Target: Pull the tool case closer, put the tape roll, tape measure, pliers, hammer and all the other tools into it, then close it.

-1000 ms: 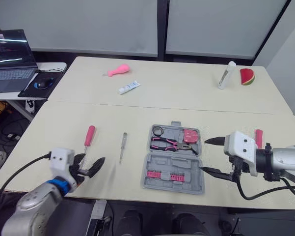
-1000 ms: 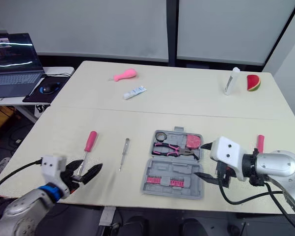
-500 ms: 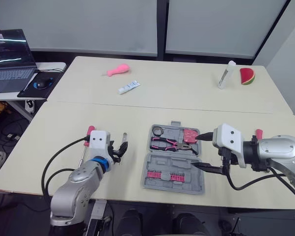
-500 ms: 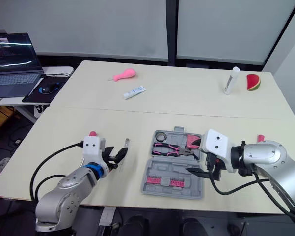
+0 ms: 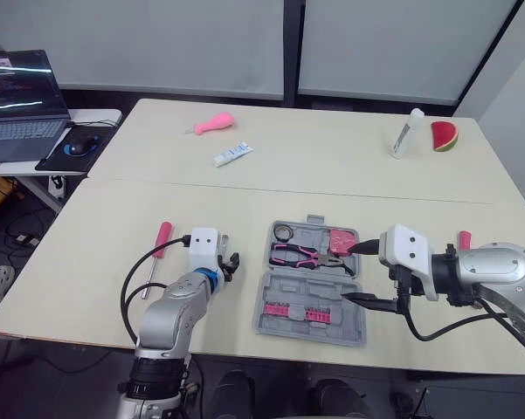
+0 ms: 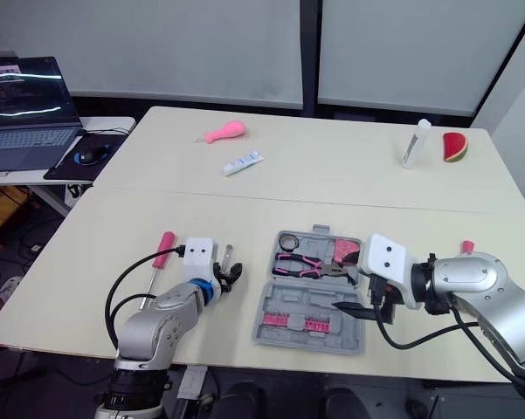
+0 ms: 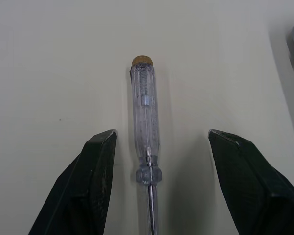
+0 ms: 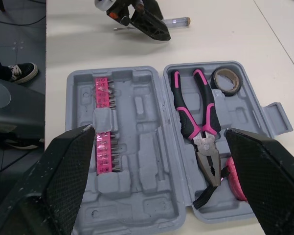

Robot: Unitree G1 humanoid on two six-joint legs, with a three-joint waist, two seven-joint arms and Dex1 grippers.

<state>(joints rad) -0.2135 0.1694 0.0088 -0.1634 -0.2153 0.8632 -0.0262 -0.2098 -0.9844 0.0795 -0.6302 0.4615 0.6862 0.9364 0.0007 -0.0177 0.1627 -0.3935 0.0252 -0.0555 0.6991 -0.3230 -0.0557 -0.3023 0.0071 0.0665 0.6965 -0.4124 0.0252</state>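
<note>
The grey tool case (image 5: 310, 279) lies open near the table's front, holding a tape roll (image 5: 282, 232), pink-handled pliers (image 5: 307, 257), a pink tape measure (image 5: 340, 240) and a pink bit strip (image 5: 300, 312). My left gripper (image 7: 162, 133) is open, low over the table just left of the case, straddling a clear-handled screwdriver (image 7: 146, 117) without touching it. A red-handled screwdriver (image 5: 161, 243) lies further left. At the case's right edge my right gripper (image 5: 364, 273) is open and holds nothing; its wrist view looks down on the pliers (image 8: 198, 112) and tape roll (image 8: 226, 81).
A pink handle (image 5: 462, 238) lies on the table behind my right arm. On the far table are a pink bulb-shaped object (image 5: 211, 124), a small tube (image 5: 231, 154), a white bottle (image 5: 404, 133) and a watermelon slice (image 5: 443, 136). A laptop (image 5: 22, 96) sits on a side desk at left.
My left gripper has travelled from the table's front-left edge forward and right to the clear screwdriver. My right gripper has stayed at the case's right edge.
</note>
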